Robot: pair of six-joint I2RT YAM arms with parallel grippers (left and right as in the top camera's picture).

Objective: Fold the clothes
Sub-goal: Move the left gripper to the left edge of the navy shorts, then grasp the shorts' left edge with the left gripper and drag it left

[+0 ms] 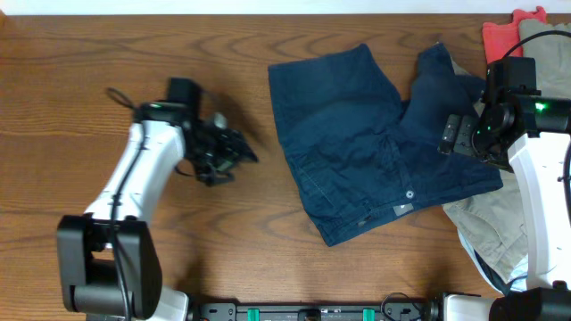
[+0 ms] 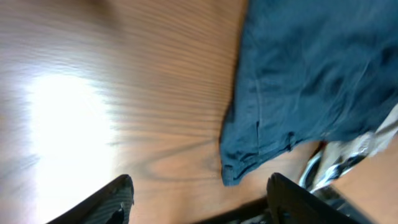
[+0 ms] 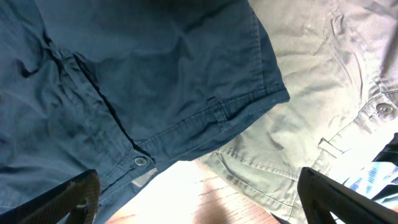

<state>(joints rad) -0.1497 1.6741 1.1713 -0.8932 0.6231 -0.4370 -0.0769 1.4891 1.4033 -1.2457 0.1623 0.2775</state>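
The dark navy shorts (image 1: 366,143) lie spread out on the wooden table, right of centre, waistband toward the front with a small metal button (image 1: 409,193). My left gripper (image 1: 234,153) is open and empty, hovering over bare wood left of the shorts; its wrist view shows a corner of the shorts (image 2: 298,81) ahead of the open fingers (image 2: 199,199). My right gripper (image 1: 457,134) is open and empty above the right part of the shorts. Its wrist view shows the navy waistband (image 3: 143,93) and button (image 3: 141,161) between wide-open fingers (image 3: 199,196).
A khaki-beige garment (image 1: 489,227) lies partly under the shorts at the right, also seen in the right wrist view (image 3: 323,93). A red-orange cloth (image 1: 504,34) sits at the back right corner. Bare wood table (image 1: 107,53) spans the left half.
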